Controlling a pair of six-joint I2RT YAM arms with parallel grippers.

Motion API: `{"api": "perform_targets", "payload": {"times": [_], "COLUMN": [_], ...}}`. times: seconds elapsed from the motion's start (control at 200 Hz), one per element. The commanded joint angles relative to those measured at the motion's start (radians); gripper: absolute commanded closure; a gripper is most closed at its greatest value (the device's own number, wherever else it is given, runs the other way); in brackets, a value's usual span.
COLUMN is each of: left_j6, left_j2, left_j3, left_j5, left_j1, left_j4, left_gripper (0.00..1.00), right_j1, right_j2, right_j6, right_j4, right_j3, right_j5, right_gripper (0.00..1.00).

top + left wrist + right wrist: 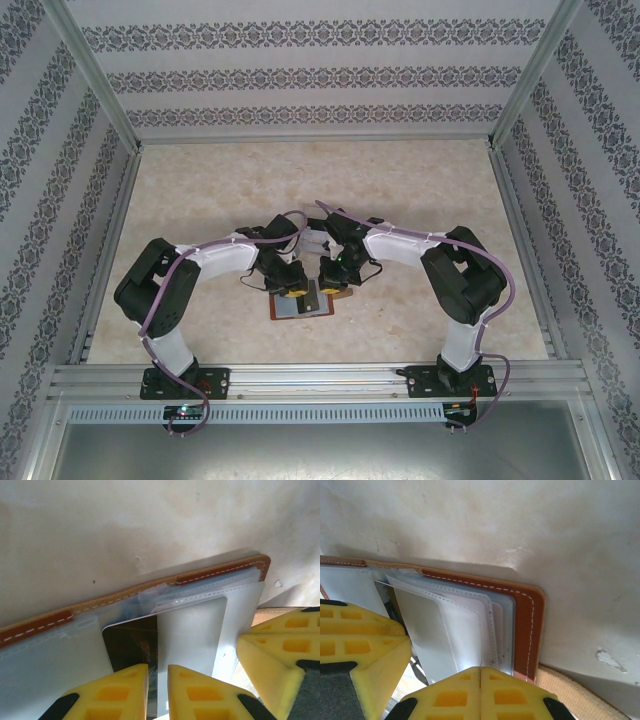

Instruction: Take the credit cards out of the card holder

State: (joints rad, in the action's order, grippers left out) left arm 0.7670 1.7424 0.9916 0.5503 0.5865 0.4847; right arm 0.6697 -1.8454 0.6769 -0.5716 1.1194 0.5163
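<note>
Yellow fingers (115, 692) of the left gripper (158, 695) sit closest in the left wrist view. They are drawn in to a narrow slit, and a dark card, half covered by glare, lies below it. That reads as lining up on the card, not yet a pinch.

From above, the pale marbled table (200, 200) takes up most of the scene. The left arm (170, 290) and right arm (460, 275) bend inward from their bases at the near edge. Their wrists meet over the middle of the table, in its near half.

Between them the card holder (302, 303) lies open and flat, with its stitched reddish-brown leather border (220, 570) framing grey-blue pockets. Clear plastic sleeves (465, 625) fan across its right leaf.

The right gripper (480, 692) has its fingertips pressed together with no gap. It is set at the far edge of that leaf, over the sleeves and the leather, and looks to be holding the holder down rather than carrying anything.

Of the credit cards (165, 640), a dark card (130, 647) with faint gold marks shows in the middle of the holder, toward the left gripper. Its far end is tucked under the sleeves.

Judging by this, the task is at an early stage. No grasp on a card appears made yet, and the card seen here is lodged in the holder. It has yet to be drawn clear and laid on the table.
</note>
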Motion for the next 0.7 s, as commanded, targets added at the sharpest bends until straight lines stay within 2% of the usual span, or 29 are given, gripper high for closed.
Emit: {"api": "perform_targets", "payload": {"times": [0.0, 0.49, 0.699], "left_j6": [-0.011, 0.007, 0.040], "left_j2": [0.010, -0.135, -0.121], "left_j3": [0.025, -0.022, -0.080], "left_j5": [0.004, -0.071, -0.014], "left_j1": [-0.011, -0.034, -0.070], "left_j4": [-0.017, -0.026, -0.082], "left_gripper": [0.83, 0.82, 0.83], "right_j1": [-0.008, -0.011, -0.014], "right_j2": [0.000, -0.015, -0.029], "right_j6": [-0.015, -0.019, -0.029], "right_j4": [-0.017, -0.016, -0.024], "right_j3": [0.017, 0.011, 0.012], "right_j5": [-0.006, -0.004, -0.034], "right_gripper": [0.92, 0.92, 0.92]}}
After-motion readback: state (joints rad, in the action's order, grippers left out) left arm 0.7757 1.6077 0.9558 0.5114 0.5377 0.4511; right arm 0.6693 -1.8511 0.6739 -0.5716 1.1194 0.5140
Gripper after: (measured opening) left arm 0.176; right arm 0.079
